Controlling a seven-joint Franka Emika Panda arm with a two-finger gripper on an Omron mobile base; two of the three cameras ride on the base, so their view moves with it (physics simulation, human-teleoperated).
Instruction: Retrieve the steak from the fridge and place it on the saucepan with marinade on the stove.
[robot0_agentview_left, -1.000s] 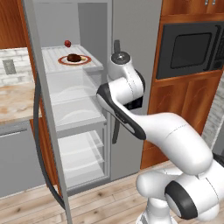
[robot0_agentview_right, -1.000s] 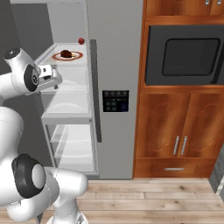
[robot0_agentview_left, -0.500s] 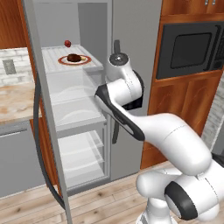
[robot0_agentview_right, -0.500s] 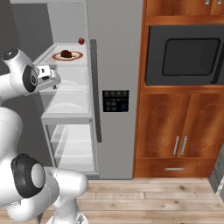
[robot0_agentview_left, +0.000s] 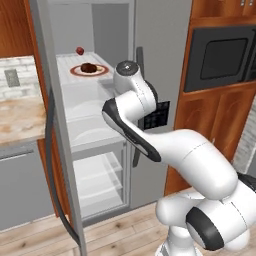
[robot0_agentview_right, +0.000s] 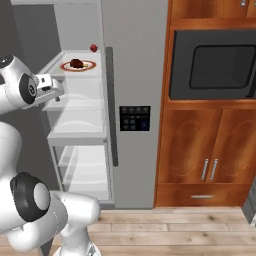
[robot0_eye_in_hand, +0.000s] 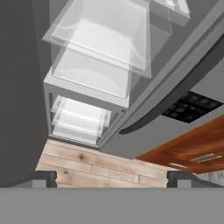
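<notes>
The gripper (robot0_eye_in_hand: 112, 177) stands with its jaws spread wide and nothing between them; its two dark fingertips (robot0_eye_in_hand: 43, 177) rise at the bottom of the hand view, well apart. In the right base view the hand (robot0_agentview_right: 51, 89) sits at the front of the fridge's open compartment. The hand camera looks downward: just beyond the fingertips lies the wooden floor (robot0_eye_in_hand: 87, 168), then the lower white shelves (robot0_eye_in_hand: 83, 118) and a clear drawer (robot0_eye_in_hand: 105, 52) of the fridge (robot0_agentview_left: 160, 60), with the dark door handle (robot0_eye_in_hand: 175, 94) crossing to one side.

So the step in hand is the reach for the steak, judged as early: the left door hangs open, nothing is held, and the hand points away from the meat.

Farther in and above the hand, on the top white shelf (robot0_agentview_left: 75, 80), the steak (robot0_agentview_left: 89, 67) lies on a plate (robot0_agentview_left: 102, 71); the right base view shows it (robot0_agentview_right: 76, 63) above and beyond the hand. A small red fruit (robot0_agentview_left: 79, 50) sits behind the plate, deeper on that shelf.

The next move probably calls for raising the wrist and tilting it level, so the open jaws face the shelf, then advancing over the plate's rim to straddle the steak. The small lumpy piece needs a centred closing, kept apart from the fruit behind it.
</notes>
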